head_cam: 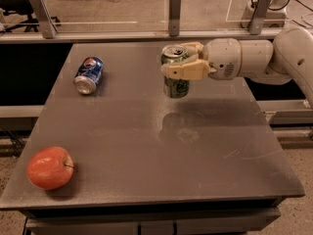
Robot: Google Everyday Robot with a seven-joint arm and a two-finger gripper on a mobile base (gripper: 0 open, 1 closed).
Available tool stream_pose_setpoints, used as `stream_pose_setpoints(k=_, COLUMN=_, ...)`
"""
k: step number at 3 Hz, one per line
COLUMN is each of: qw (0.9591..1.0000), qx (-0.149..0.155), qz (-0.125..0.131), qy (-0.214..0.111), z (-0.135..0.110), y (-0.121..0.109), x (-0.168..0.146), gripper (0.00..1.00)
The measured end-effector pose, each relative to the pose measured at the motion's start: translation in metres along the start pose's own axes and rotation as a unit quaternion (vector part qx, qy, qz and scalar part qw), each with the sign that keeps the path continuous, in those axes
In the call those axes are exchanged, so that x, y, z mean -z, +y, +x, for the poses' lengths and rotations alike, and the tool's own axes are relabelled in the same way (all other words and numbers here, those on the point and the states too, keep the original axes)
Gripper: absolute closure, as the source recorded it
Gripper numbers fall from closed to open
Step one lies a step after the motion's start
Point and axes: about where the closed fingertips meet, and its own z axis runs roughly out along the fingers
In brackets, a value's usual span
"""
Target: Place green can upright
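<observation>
A green aluminium drink can with a silver top (pixel 176 88) is held upright in the beige 2-finger gripper (pixel 180 65), which is clenched around the can's upper half at the end of a white arm (pixel 244 58). The can is seen over the far middle of the dark grey table (pixel 220 151), with its shadow cast just below the gripper. The can is clear of the surface, and the can's light markings cannot be read. A blue can marked Pepsi (pixel 89 75) is laid on its side well to the picture-left of the gripper. A red apple (pixel 50 168) is set far nearer the camera, at the left.
</observation>
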Motion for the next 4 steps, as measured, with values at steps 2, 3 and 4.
stream_pose_setpoints(k=2, qw=0.9997, qx=-0.005, qz=-0.001, qy=-0.023, z=0.020, y=0.006, x=0.011, gripper=1.00)
stream_pose_setpoints(k=3, qw=0.9997, qx=-0.012, qz=-0.002, qy=-0.023, z=0.028, y=0.007, x=0.014, gripper=1.00)
stream_pose_setpoints(k=4, qw=0.9993, qx=-0.016, qz=0.002, qy=-0.032, z=0.037, y=0.008, x=0.020, gripper=0.81)
